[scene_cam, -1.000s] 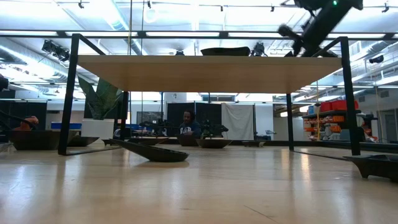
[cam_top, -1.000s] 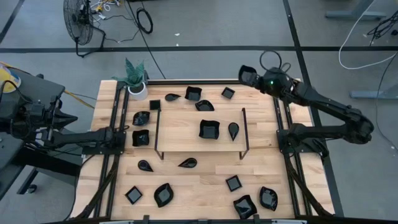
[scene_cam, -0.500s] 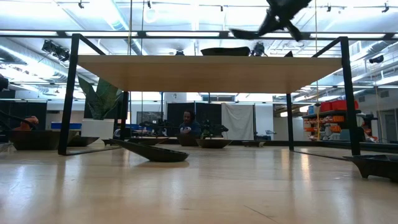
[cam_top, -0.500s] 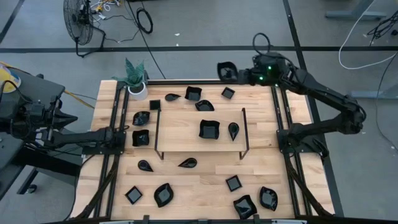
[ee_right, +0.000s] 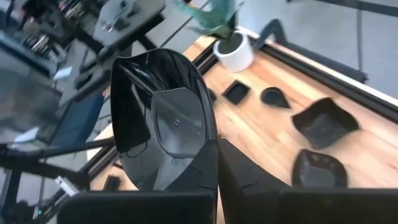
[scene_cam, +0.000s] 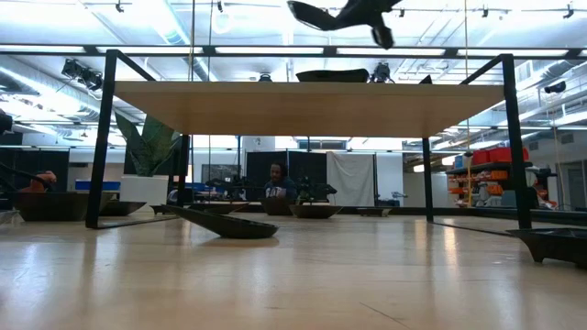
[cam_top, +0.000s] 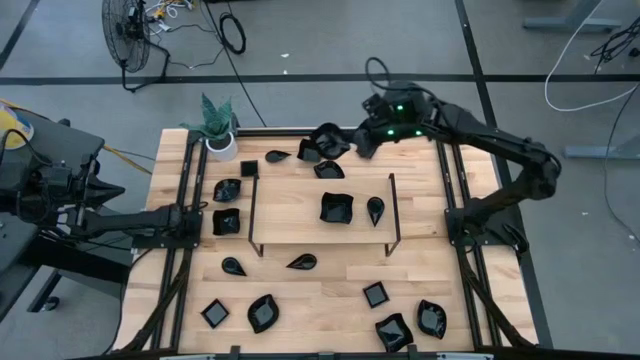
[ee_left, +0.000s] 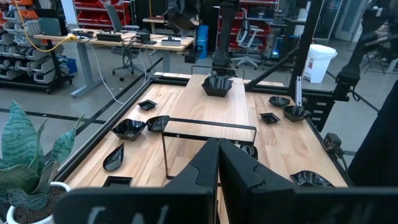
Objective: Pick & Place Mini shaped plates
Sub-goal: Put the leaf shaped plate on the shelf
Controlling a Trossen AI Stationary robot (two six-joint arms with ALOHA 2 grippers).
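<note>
My right gripper (cam_top: 345, 141) is up in the air over the far edge of the table (cam_top: 300, 300), and its fingers are pinched tight on the rim of a shiny black plate (ee_right: 163, 118). In the high view that plate (cam_top: 327, 139) hangs over the far middle of the table, high above a square plate (cam_top: 310, 150) and a wavy plate (cam_top: 329, 170) that sit on the wood. In the low view I see the plate (scene_cam: 310, 13) high up, above the wooden shelf (scene_cam: 307, 101), with nothing under it but air.

The right wrist view shows the plate filling much of the picture, held by one edge. Past it I can see the white pot with a green plant (ee_right: 231, 46) at the corner of the table, and more small black plates on the wood.

My left gripper (ee_left: 217, 163) waits up in the air at the left side of the table, and its fingers are pressed together with nothing between them. In the high view the left arm (cam_top: 130, 222) lies along that side.

On the shelf in the middle sit a big square plate (cam_top: 336, 208) and a teardrop plate (cam_top: 375, 209) just beside it. More plates lie along the near edge of the table.
</note>
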